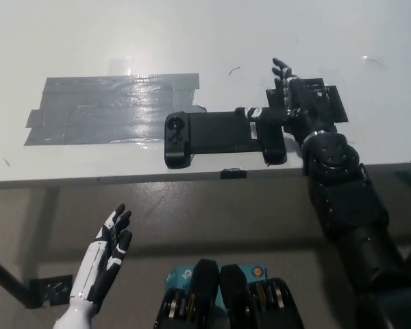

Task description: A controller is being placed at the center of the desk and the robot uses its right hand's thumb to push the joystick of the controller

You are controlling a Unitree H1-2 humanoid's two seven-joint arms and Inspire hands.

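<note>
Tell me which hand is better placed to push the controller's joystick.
Right. The right hand is over the controller's right end, thumb reaching its joystick; the left hand hangs open below the desk edge.
</note>
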